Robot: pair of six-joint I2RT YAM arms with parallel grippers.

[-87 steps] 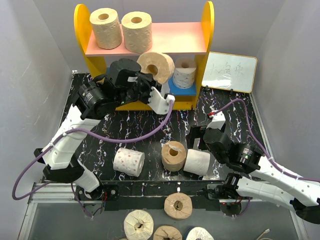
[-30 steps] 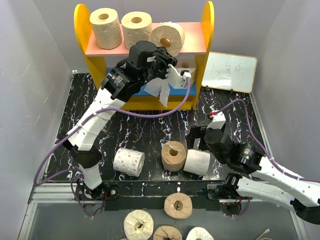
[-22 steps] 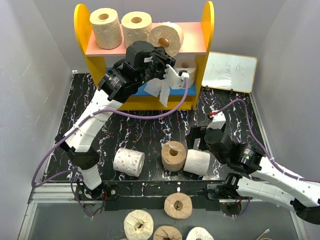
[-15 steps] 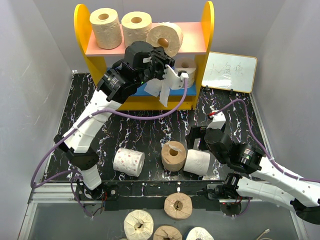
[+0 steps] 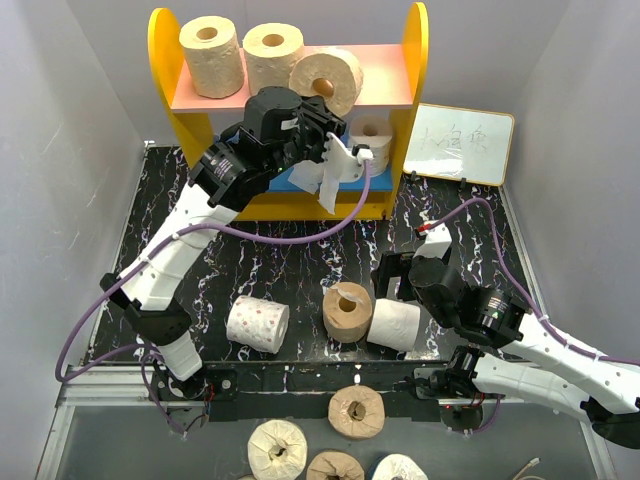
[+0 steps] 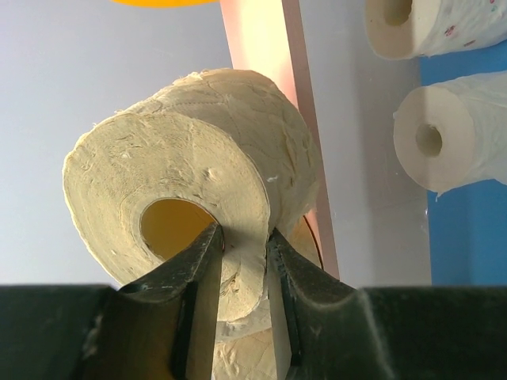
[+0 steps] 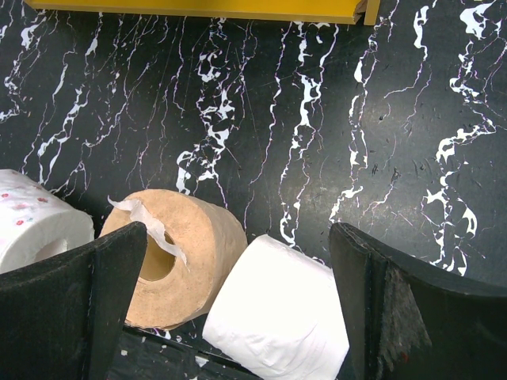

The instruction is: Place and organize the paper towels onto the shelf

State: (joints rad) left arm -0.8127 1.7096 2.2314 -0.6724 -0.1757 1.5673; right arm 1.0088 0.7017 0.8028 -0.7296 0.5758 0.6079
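The shelf (image 5: 163, 60) stands at the back, and two tan paper towels (image 5: 211, 55) (image 5: 272, 62) stand on its pink upper board (image 5: 385, 78). My left gripper (image 5: 320, 104) is shut on a third tan roll (image 5: 325, 80), which it holds at the pink board beside them. In the left wrist view one finger is inside the hollow core and the other outside the roll (image 6: 198, 174), with the gripper (image 6: 244, 237) pinching its wall. Two white rolls (image 6: 444, 28) (image 6: 451, 134) sit on the blue lower board (image 6: 475, 237). My right gripper (image 7: 238, 261) is open over a tan roll (image 7: 178, 253) and a white roll (image 7: 277, 317) on the table.
A pink-dotted white roll (image 5: 257, 323) lies at the table's front left. Several more rolls (image 5: 356, 410) lie on the ledge below the front edge. A small white writing board (image 5: 460, 142) leans to the right of the shelf. A loose sheet (image 5: 328, 188) hangs from the lower tier.
My left gripper has moved the tan roll from in front of the shelf to the pink board, then edged it left toward the other two rolls. The right arm has not moved.
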